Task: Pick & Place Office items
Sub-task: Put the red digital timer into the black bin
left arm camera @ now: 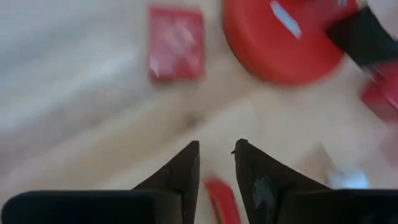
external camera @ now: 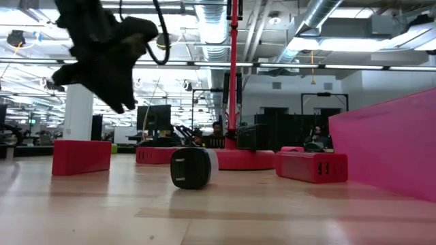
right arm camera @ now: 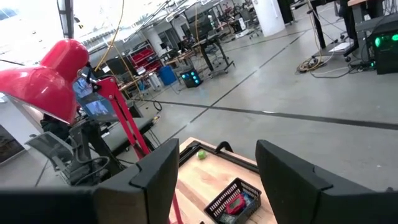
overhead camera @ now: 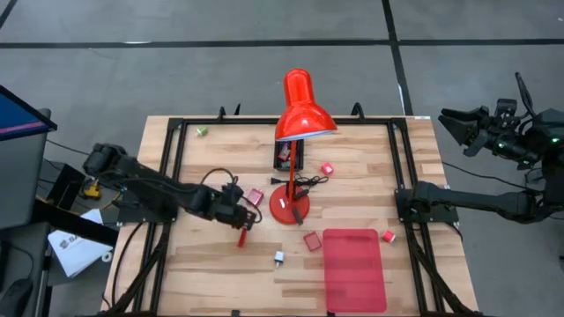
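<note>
I am hovering my left gripper [overhead camera: 244, 224], fingers nearly closed and holding nothing, over a small red office item [overhead camera: 241, 238] left of the lamp base [overhead camera: 289, 208]; I should open wider and descend straight. My right gripper [overhead camera: 458, 123] is waiting half open beyond the table's far right corner.

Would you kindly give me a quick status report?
Left hand over a red item, nearly shut. Right hand open, parked off-table. Lamp beside the left hand.
</note>
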### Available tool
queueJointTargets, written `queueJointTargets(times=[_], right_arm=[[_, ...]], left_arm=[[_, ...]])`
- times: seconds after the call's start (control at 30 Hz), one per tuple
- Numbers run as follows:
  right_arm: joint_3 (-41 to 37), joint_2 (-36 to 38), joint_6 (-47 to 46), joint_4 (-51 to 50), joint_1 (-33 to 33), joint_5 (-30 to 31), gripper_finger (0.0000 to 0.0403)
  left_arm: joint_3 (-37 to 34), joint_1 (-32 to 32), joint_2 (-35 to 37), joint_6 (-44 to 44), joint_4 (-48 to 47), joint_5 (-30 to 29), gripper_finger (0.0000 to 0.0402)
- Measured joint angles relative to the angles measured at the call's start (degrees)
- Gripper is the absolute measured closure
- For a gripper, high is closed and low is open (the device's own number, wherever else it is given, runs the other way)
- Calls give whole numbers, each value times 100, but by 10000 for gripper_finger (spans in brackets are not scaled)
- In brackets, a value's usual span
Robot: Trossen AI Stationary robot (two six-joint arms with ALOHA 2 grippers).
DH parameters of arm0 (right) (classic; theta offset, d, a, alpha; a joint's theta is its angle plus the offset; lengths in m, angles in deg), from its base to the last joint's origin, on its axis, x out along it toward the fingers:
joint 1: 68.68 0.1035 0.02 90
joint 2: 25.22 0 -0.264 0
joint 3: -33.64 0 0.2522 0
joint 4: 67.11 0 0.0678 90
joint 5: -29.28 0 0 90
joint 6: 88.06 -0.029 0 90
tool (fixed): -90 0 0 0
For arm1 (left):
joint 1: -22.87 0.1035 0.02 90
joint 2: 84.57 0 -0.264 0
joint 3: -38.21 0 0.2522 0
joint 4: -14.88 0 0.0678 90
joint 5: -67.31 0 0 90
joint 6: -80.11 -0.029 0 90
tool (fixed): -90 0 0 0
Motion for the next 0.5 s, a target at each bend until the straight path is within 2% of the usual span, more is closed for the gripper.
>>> queueJointTargets(times=[0.1, 0.17, 0.37, 0.5], right_arm=[[0, 0, 0, 0, 0, 0, 196], [0, 0, 0, -2, 0, 3, 196], [0, 0, 1, -2, 0, 68, 196], [0, 0, -15, -2, 0, 91, 196]], left_arm=[[-237, -118, 201, 101, 363, 685, 280], [-294, -237, 194, 193, 328, 935, 256], [-282, -462, -205, 236, 658, 1342, 179], [-262, -453, -504, 265, 627, 1410, 148]])
